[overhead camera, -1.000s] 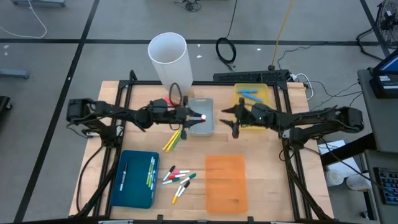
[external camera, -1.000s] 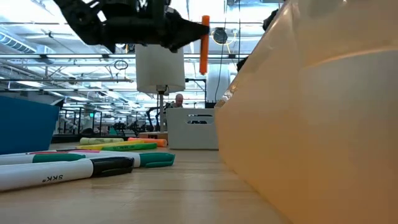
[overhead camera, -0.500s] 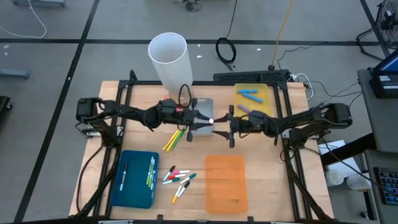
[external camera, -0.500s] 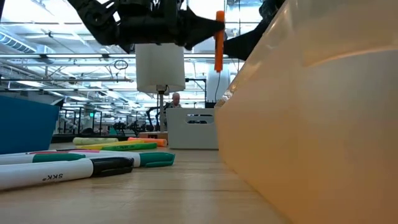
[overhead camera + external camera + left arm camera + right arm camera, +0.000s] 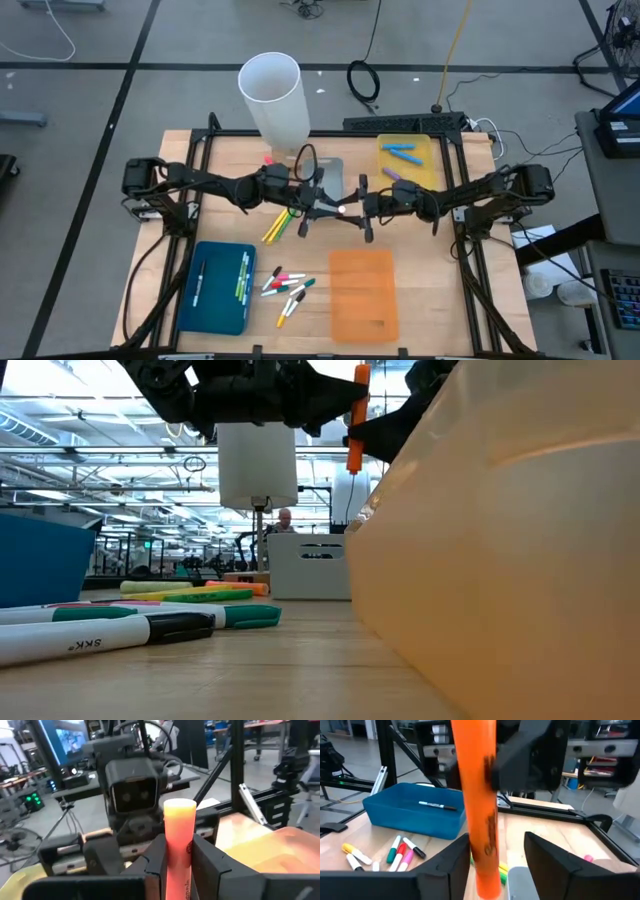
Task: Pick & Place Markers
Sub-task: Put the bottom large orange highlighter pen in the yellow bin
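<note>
An orange marker point(image 5: 356, 415) stands upright in the air over the table's middle, with my left gripper point(image 5: 335, 207) shut on it. My right gripper point(image 5: 356, 210) faces it from the table's right. It is open, and its two fingers point(image 5: 451, 865) stand on either side of the marker's lower part point(image 5: 485, 865). More markers point(image 5: 286, 285) lie loose on the wood, and yellow, green and orange ones point(image 5: 280, 225) lie under my left arm. A blue tray point(image 5: 190, 310) holds a few markers, and a yellow tray point(image 5: 425, 150) holds blue ones. My left gripper pinches the orange marker's upper half point(image 5: 179, 845) between its two fingers point(image 5: 155, 862). The fingers come level from the table's left and lie across the marker. The marker is upright and lifted clear, its lower end hanging free below them. My right gripper: I cannot tell whether a finger touches the marker.
An orange tray point(image 5: 363, 293) lies near the front, in front of both grippers. A grey box point(image 5: 330, 170) stands behind them. A tall white cylinder point(image 5: 272, 95) stands at the far edge. Black frame bars run along the table's left and right sides.
My left gripper has carried the upright orange marker toward the table's right and near edges. My right gripper has come toward the table's left and near edges, up to the marker, and has turned level, so that its fingers now stand around the marker.
</note>
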